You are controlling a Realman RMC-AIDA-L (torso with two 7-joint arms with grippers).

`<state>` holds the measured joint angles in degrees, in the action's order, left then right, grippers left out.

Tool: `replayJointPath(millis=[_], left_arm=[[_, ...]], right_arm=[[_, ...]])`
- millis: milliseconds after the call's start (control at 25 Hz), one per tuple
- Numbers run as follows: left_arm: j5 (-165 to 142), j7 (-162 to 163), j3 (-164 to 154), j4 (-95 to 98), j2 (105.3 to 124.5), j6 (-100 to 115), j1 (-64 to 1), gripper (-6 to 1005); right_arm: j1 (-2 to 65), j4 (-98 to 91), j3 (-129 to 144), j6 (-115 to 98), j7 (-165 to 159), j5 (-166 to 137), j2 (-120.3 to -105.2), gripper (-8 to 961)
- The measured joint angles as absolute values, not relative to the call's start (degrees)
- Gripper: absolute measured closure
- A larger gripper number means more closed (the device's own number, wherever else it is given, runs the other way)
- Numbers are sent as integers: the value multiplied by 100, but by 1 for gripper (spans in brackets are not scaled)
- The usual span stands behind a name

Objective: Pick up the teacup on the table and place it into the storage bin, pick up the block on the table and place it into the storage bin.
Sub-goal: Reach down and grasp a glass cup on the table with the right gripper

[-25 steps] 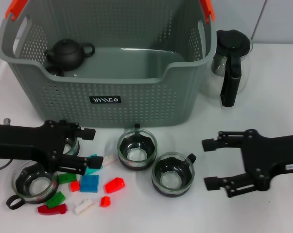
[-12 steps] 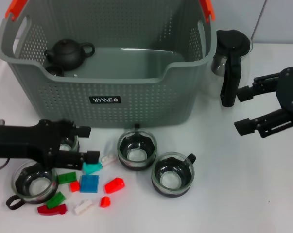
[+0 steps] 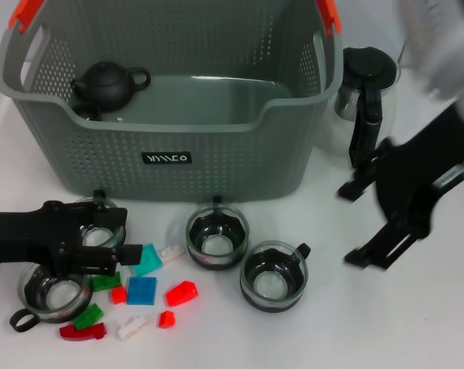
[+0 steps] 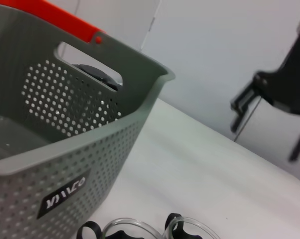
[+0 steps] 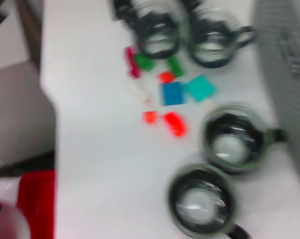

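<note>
Blocks (image 3: 143,290) of bright plastic lie scattered nearest, on the white surface (image 3: 239,338), among four glass teacups (image 3: 273,275) with dark bases. Left claw (image 3: 128,240) sits low over the leftmost cups, its fingers parted around nothing, both tips clear of the teal block (image 3: 148,259). Right claw (image 3: 366,223) hangs spread and empty over bare surface. Behind, the perforated grey bin (image 3: 216,146) carries a black label with unreadable white lettering and holds a dark teapot (image 3: 107,82); a glass carafe (image 3: 364,96) stands beside it.
</note>
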<state>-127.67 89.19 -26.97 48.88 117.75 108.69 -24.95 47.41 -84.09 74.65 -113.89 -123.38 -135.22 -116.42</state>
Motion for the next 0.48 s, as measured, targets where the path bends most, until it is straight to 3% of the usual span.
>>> replayJointPath(millis=[200,480], left_arm=[[-12770,8910,-2654,4876,11795,10833,-2483,140],[-12738,8808,-2601,4726,11803,10764,-2479,140]], right_arm=[[4978,-8129,8179,-11233,-12148,-13740,-12020,36],[5024,-7357,8947,-10515,-12159,-13805,-12057,69]])
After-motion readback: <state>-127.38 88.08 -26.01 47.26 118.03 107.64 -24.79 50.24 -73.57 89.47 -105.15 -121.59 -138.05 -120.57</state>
